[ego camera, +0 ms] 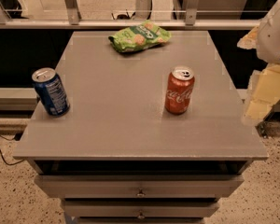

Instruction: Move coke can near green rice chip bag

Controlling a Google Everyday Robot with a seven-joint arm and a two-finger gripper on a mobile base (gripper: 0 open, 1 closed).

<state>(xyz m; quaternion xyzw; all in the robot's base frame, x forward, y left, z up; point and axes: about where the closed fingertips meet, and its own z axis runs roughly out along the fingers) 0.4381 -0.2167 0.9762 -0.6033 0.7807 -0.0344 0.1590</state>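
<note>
The red coke can [179, 90] stands upright on the grey table top [126, 106], right of the middle. The green rice chip bag [138, 36] lies flat at the far edge of the table, left of and well behind the can. My gripper [263, 94] hangs off the right side of the table, level with the can and about a can's height to its right, touching nothing. The white arm [275, 31] rises above it at the right edge of the view.
A blue soda can [51, 91] stands upright near the table's left edge. The table is a drawer cabinet with handles [140, 193] at the front. A rail and glass wall [130, 22] run behind it. The floor is speckled.
</note>
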